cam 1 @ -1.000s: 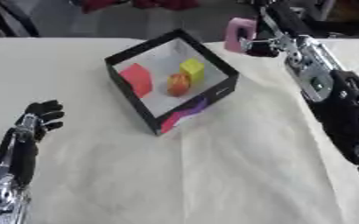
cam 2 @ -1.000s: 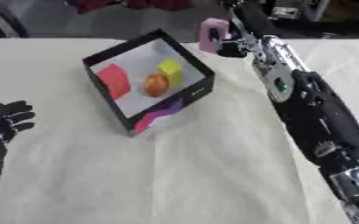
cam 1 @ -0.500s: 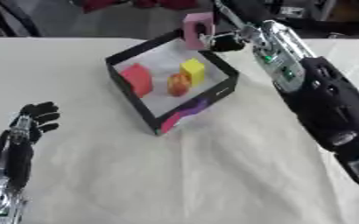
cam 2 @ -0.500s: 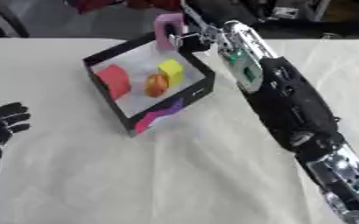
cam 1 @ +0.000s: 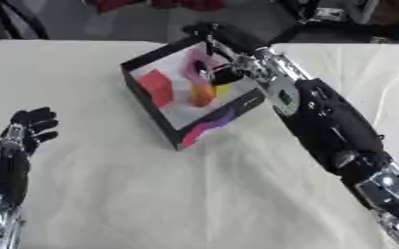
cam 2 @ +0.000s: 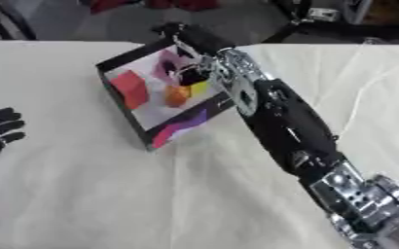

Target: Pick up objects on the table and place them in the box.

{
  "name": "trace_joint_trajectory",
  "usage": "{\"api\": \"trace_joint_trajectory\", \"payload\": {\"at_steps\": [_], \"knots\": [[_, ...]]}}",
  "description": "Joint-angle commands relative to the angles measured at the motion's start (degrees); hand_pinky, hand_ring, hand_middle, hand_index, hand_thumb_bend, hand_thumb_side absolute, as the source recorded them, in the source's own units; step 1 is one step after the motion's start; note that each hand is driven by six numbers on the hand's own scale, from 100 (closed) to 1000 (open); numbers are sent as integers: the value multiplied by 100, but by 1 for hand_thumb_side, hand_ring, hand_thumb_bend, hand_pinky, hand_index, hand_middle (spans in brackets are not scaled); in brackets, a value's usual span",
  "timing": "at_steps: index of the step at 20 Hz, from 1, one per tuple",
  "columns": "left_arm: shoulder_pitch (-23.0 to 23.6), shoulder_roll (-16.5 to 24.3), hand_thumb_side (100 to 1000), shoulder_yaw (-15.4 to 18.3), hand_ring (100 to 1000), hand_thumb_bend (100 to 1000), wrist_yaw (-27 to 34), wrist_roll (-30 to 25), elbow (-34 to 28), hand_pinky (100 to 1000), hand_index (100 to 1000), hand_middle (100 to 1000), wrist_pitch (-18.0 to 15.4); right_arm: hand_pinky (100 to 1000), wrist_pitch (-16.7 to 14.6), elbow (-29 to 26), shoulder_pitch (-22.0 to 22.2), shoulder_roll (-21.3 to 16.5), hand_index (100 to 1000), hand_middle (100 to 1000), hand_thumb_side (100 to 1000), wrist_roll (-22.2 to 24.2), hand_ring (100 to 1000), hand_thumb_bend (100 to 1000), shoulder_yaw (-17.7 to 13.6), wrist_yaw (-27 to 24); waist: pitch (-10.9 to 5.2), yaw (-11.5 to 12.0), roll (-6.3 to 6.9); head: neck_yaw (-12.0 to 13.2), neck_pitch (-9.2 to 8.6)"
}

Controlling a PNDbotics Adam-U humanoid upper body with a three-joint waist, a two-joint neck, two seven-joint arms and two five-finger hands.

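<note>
A black box with a white inside stands tilted at the middle of the cream table. Inside it lie a red block, an orange thing and a yellow block. My right hand reaches over the box's far right wall, its fingers curled round a pink object held just above the things inside. The pink object does not touch the box floor. My left hand is held open in the air at the lower left, fingers up, far from the box.
The cream cloth covers the table from the box to the near edge. Dark furniture legs and red things stand beyond the far edge. My right forearm lies across the table to the right of the box.
My right hand has carried the pink object leftward, from outside the box's far right corner to over its inside. The left hand has stayed put.
</note>
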Motion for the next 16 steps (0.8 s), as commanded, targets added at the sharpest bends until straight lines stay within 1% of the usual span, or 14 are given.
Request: {"api": "trace_joint_trajectory", "payload": {"at_steps": [1, 2, 4, 7, 10, 13, 16], "knots": [[-69, 41, 1000, 54, 784, 134, 14, 47, -143, 786, 812, 725, 1, 781, -189, 136, -60, -12, 964, 870, 422, 72, 767, 100, -67, 92, 17, -9, 32, 32, -9], [-64, 43, 1000, 53, 784, 133, 12, 47, -143, 786, 811, 725, 2, 809, -241, 142, -49, -19, 961, 881, 521, 100, 811, 100, -71, 96, 14, -20, 31, 41, -9], [-53, 50, 1000, 50, 784, 134, 2, 41, -140, 786, 808, 725, 4, 842, -335, 91, -23, -47, 960, 911, 636, 139, 852, 100, -78, 66, 9, -49, 33, 49, -9], [-52, 55, 1000, 63, 784, 134, -6, 47, -142, 786, 808, 725, 6, 878, -428, -67, 48, -104, 953, 941, 737, 140, 888, 100, -100, -94, 2, -84, 39, 81, -9], [-36, 66, 1000, 67, 784, 135, -7, 53, -141, 786, 808, 725, 8, 886, -425, -310, 153, -184, 956, 951, 746, 47, 897, 100, -141, -324, -14, -137, 41, 111, -9], [-11, 81, 1000, 77, 784, 136, -14, 59, -135, 786, 807, 724, 11, 886, -344, -679, 284, -318, 955, 951, 715, -147, 896, 100, -219, -589, -37, -206, 28, 147, -9], [22, 107, 1000, 97, 784, 137, -21, 75, -131, 786, 807, 724, 12, 882, -318, -1091, 497, -441, 950, 943, 722, -357, 886, 100, -294, -851, -74, -282, 4, 229, -9]]}}
